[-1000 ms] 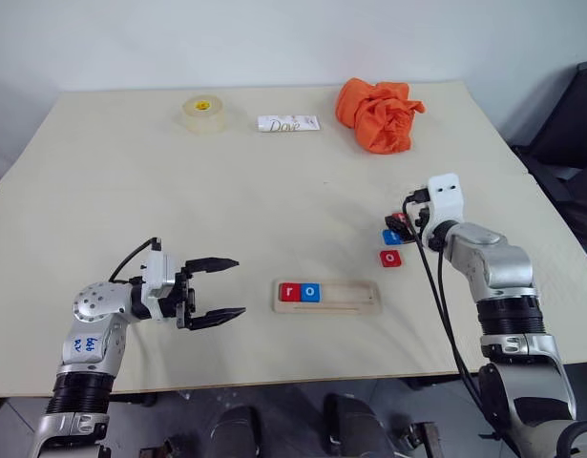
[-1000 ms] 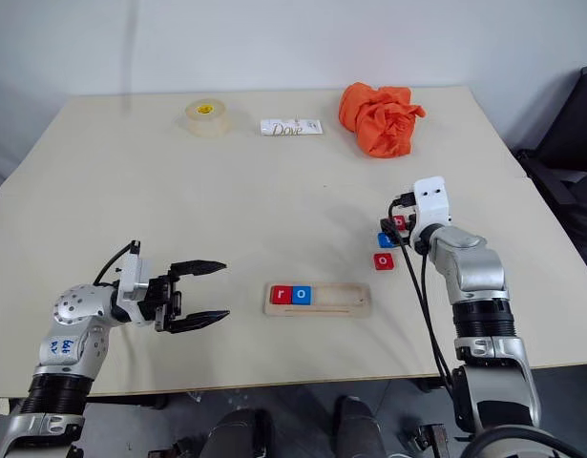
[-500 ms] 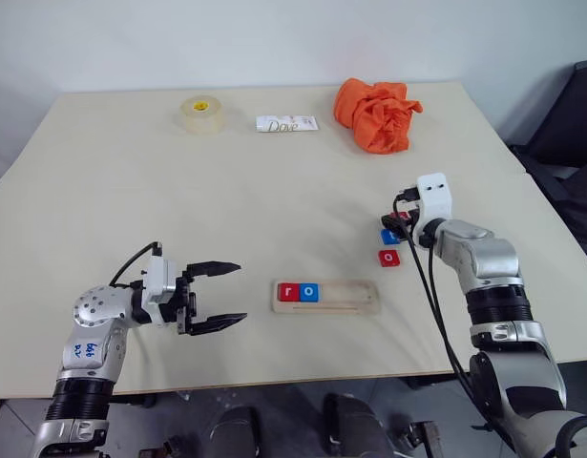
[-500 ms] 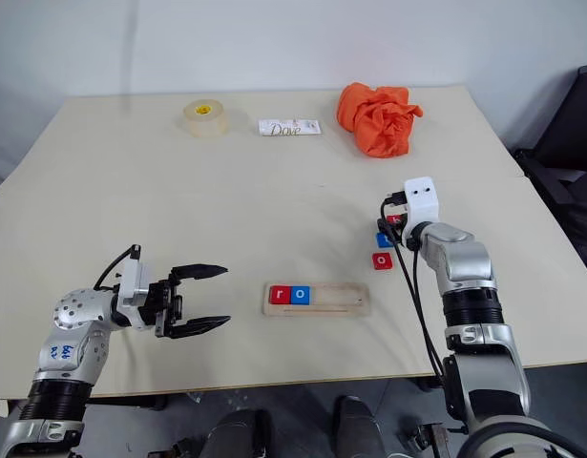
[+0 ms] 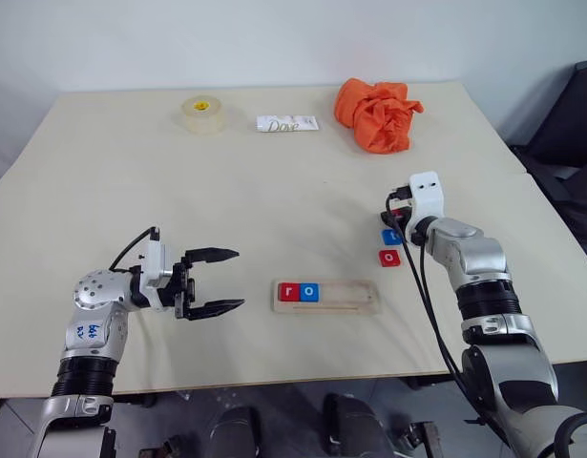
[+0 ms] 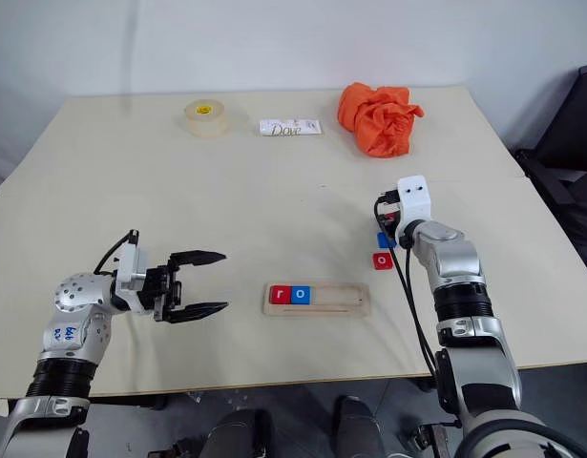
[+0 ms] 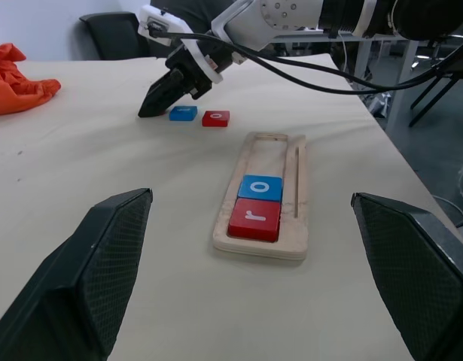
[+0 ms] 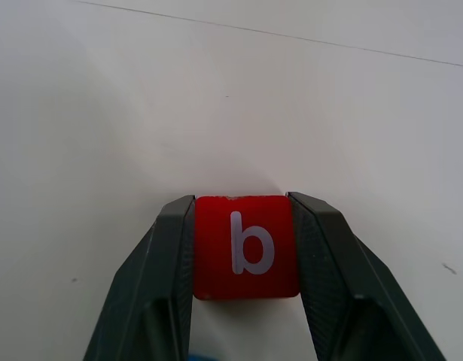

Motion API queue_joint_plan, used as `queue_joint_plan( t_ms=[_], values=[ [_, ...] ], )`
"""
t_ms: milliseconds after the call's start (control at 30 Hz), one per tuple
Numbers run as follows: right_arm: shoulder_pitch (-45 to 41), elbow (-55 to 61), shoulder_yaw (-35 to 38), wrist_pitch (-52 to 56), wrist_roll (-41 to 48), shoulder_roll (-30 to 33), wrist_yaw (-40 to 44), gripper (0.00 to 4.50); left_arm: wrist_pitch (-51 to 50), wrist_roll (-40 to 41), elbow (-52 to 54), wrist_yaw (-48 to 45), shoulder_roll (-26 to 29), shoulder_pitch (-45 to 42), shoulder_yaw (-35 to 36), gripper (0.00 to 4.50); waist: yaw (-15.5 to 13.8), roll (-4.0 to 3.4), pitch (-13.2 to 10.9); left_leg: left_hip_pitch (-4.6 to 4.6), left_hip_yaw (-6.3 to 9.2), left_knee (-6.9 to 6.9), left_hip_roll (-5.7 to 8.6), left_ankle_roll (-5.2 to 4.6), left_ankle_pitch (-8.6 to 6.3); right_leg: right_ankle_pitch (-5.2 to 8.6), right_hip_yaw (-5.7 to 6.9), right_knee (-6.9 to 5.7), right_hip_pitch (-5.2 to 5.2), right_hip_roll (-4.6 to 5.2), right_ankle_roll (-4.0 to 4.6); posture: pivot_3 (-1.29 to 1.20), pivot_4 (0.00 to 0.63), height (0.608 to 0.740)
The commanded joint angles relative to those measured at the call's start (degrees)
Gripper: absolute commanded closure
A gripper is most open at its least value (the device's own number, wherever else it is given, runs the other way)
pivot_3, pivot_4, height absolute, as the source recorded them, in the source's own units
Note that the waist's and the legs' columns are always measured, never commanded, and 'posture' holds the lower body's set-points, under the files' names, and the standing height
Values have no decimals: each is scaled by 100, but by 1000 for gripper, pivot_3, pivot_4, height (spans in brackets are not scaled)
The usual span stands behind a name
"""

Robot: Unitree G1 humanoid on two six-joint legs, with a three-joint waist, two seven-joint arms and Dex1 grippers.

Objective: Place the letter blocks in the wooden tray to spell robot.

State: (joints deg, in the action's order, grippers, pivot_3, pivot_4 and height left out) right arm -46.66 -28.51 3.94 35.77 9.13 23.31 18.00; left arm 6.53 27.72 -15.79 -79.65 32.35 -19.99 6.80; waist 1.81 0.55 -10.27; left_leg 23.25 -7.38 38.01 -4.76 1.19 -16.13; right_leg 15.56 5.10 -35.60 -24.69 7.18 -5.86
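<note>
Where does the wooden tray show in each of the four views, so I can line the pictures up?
Left eye view: wooden tray near the table's front edge, centre.
Right eye view: same spot, between the two arms, slightly right of centre.
Left wrist view: lies lengthwise ahead, between the left gripper's fingers.
Right wrist view: not in it; red b block between the right gripper's fingers.
Shared landmark: red r block and blue o block side by side at the tray's left end.

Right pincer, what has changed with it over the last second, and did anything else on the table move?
The right pincer has closed onto the red b block, its fingers now against both sides. The block still sits on the table. The left pincer stays open, and the wooden tray still holds the r and o.
</note>
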Motion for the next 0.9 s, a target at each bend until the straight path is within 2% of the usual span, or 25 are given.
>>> queue_joint_plan(
  t_ms=[33,133,300,567,733,900],
  values=[
    [18,866,217,119,130,195,100,3045,101,15,22,-26,38,-83,47,0,-1,-1,-1,2,0,-1,0,0,0,0,0,0,-2,0,0,0,150,740],
    [437,1844,367,501,290,326,165,3045,103,18,26,4,21,-45,52,0,-9,-1,0,3,0,-8,0,0,0,0,1,-2,-2,-1,0,0,150,740],
    [1984,4309,677,1379,797,513,318,3045,87,19,-11,27,5,22,52,0,-41,0,0,9,0,-10,2,0,-9,1,4,12,3,0,-1,0,150,740],
    [3694,6697,896,2089,1618,329,352,3045,92,-25,-248,15,-53,-226,-7,0,-18,0,0,3,4,-8,-2,-8,-18,1,5,31,4,-3,-2,0,150,740],
    [4129,6905,916,1935,1944,652,824,3045,67,-31,-275,-38,-81,-266,-67,0,-22,1,0,1,7,-6,-1,-8,-17,1,4,28,8,-3,-2,0,150,740],
    [4215,6633,1133,1844,1876,822,723,3045,34,-4,-162,-19,-79,-204,-87,0,-34,3,0,2,12,-2,1,-8,-17,1,5,28,11,-3,-2,0,150,740]
  ],
)
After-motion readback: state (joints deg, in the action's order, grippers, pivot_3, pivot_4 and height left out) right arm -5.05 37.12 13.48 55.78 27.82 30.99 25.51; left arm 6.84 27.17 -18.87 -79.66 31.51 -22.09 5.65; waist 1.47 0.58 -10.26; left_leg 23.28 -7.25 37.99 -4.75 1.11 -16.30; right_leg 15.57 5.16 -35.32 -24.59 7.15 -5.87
